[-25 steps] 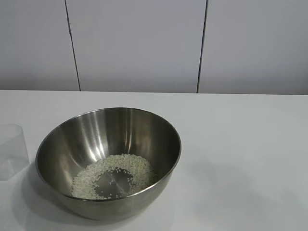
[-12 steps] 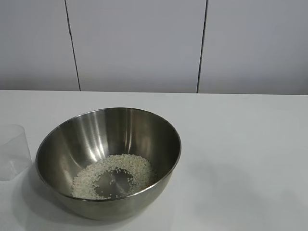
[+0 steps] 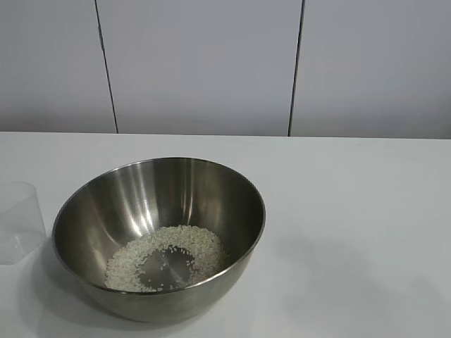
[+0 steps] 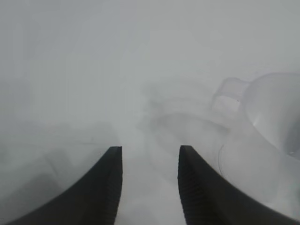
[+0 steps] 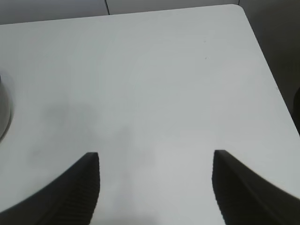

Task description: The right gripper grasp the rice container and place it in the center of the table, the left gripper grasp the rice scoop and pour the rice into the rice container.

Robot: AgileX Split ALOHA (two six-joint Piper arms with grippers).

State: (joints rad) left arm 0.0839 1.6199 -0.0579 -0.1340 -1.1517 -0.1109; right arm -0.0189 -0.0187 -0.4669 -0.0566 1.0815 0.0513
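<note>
The rice container, a large steel bowl, stands on the white table left of centre, with rice spread over its bottom. The rice scoop, a clear plastic cup, stands at the table's left edge, close to the bowl; it also shows in the left wrist view. My left gripper is open and empty over bare table, with the scoop off to one side of its fingers. My right gripper is open and empty above bare table, with the bowl's rim at the frame's edge. Neither gripper shows in the exterior view.
A grey panelled wall rises behind the table's far edge. The right wrist view shows the table's rounded corner and dark floor beyond its edge.
The rice scoop shifted very slightly toward the bowl between the earliest frame and now. The bowl and rice have not moved.
</note>
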